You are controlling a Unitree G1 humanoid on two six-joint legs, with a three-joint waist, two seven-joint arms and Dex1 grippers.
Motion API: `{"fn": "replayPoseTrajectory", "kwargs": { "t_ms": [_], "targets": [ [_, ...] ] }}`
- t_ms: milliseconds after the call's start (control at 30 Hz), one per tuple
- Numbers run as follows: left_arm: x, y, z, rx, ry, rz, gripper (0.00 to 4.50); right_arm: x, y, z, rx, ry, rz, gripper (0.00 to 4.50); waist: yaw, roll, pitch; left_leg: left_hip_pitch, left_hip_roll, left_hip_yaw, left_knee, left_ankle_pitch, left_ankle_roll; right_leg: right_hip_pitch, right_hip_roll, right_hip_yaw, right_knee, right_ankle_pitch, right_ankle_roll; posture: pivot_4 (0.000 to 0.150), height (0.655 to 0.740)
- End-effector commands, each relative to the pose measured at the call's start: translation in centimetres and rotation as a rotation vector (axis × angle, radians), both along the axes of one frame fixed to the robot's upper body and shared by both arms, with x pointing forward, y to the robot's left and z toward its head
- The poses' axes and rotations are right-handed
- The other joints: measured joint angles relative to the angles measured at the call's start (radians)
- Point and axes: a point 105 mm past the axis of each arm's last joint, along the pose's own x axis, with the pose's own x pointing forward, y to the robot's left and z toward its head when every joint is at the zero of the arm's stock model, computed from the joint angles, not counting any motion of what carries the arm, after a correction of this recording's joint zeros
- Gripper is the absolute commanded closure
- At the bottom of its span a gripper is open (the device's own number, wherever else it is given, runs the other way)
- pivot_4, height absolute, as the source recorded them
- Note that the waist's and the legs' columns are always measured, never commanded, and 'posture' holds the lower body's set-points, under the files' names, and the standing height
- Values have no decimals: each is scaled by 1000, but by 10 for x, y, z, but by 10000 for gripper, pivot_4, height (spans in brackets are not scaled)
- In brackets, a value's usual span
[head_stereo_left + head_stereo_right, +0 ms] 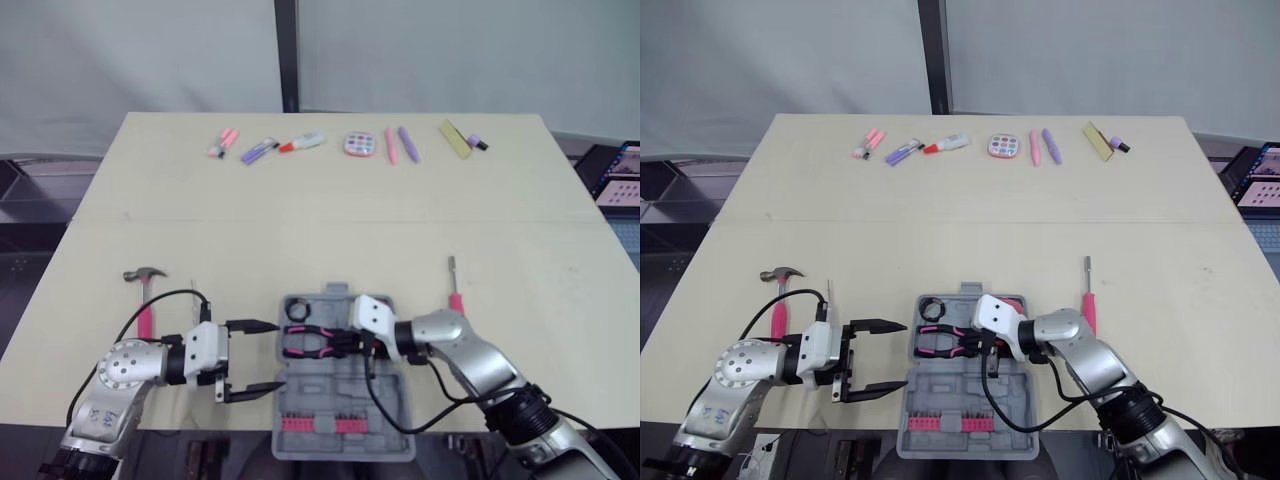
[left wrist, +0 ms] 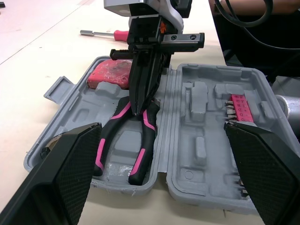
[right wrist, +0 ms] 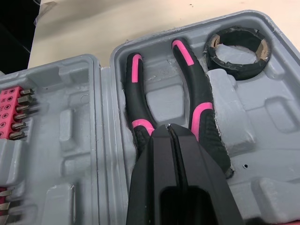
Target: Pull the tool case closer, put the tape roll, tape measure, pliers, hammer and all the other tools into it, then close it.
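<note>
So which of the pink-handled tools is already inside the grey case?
The pliers. They lie in a moulded slot of the open tool case, while the hammer and the screwdriver lie out on the table.

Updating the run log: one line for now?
right gripper: shut, at pliers in tool case | left gripper: open | hammer, screwdriver: on table

left arm: silver-grey disc joint with screws | right arm: silver-grey shell | wrists: white blocks | cables: black loops | jaws: black, cross-hatched pads
</note>
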Motion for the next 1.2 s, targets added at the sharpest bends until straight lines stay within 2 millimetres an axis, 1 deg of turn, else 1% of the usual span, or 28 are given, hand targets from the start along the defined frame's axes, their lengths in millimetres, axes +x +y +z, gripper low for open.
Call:
{"fn": "replayPoseTrajectory", "kwargs": {
  "t_ms": [33,100,167,200,233,300,367,467,567,633,733,833,900,1000,1067,1167,1200],
  "targets": [
    [-1,-3,2,-12,-17,-4,0,-4,-6,-15,-40,49,-25,44819,0,0,0,0,0,0,0,0,0,0,0,0,0,0,0,1500,7134],
    [1,-2,5,-49,-13,35,0,-2,-2,-2,9,13,-27,44819,0,0,0,0,0,0,0,0,0,0,0,0,0,0,0,1500,7134],
    [2,0,11,-91,-3,95,0,0,-3,16,57,-28,-52,44819,0,0,0,0,0,0,0,0,0,0,0,0,0,0,0,1500,7134],
    [3,2,14,-112,2,144,0,2,-7,28,88,-51,-85,44819,0,0,0,-1,0,0,0,0,0,-1,0,1,0,0,0,1500,7134],
    [4,4,14,-129,29,200,0,2,-9,37,107,-66,-108,44819,0,1,1,-1,0,0,0,0,0,-1,0,1,0,0,0,1500,7134],
    [5,11,10,-129,73,343,0,-1,-19,51,131,-102,-153,44819,1,1,1,-2,0,0,0,0,0,-1,0,1,0,0,0,1500,7134],
    [5,14,7,-157,106,458,0,-10,-31,59,141,-115,-192,44819,7,1,1,-3,0,0,-1,0,0,-1,0,2,0,0,0,1500,7134],
    [3,15,8,-190,129,550,0,-26,-41,64,147,-107,-230,44819,13,0,1,-3,0,0,-1,0,0,1,1,3,-6,0,0,1500,7134],
    [7,20,11,-205,101,667,0,-40,-56,68,185,-105,-327,44819,19,0,1,-3,0,0,-1,0,0,2,1,4,-9,0,0,1500,7134],
    [8,23,11,-199,92,719,0,-48,-63,67,190,-94,-378,44819,19,0,0,-3,0,0,-1,0,0,3,1,4,-10,0,0,1500,7134],
    [4,28,4,-170,149,796,0,-63,-81,53,150,-51,-462,44819,16,0,0,-3,0,1,-1,0,0,5,2,4,-11,0,0,1500,7134],
    [-5,30,-1,-165,189,830,0,-76,-96,39,133,2,-551,44819,14,0,0,-2,1,1,-2,0,0,5,2,4,-11,0,0,1500,7134],
    [-11,31,-4,-162,195,844,0,-82,-103,33,127,20,-587,44819,12,0,1,-2,1,2,-2,0,0,8,2,4,-13,0,0,1500,7134],
    [-19,33,-12,-160,222,869,0,-88,-110,24,127,41,-632,44819,14,0,0,1,2,2,-2,0,0,15,3,4,-25,0,0,1500,7134],
    [-22,33,-15,-162,229,879,0,-91,-116,17,114,50,-651,44819,15,0,0,1,2,2,-2,0,0,16,3,4,-27,0,0,1500,7134],
    [-25,34,-20,-177,238,899,7990,-94,-126,9,102,55,-685,45000,20,0,0,1,2,1,-2,0,0,16,3,4,-27,0,0,1500,7134],
    [-26,35,-22,-179,242,903,12461,-95,-129,7,101,56,-691,45000,23,0,0,1,1,1,-2,0,0,16,2,4,-28,0,0,1500,7134]
  ]
}}
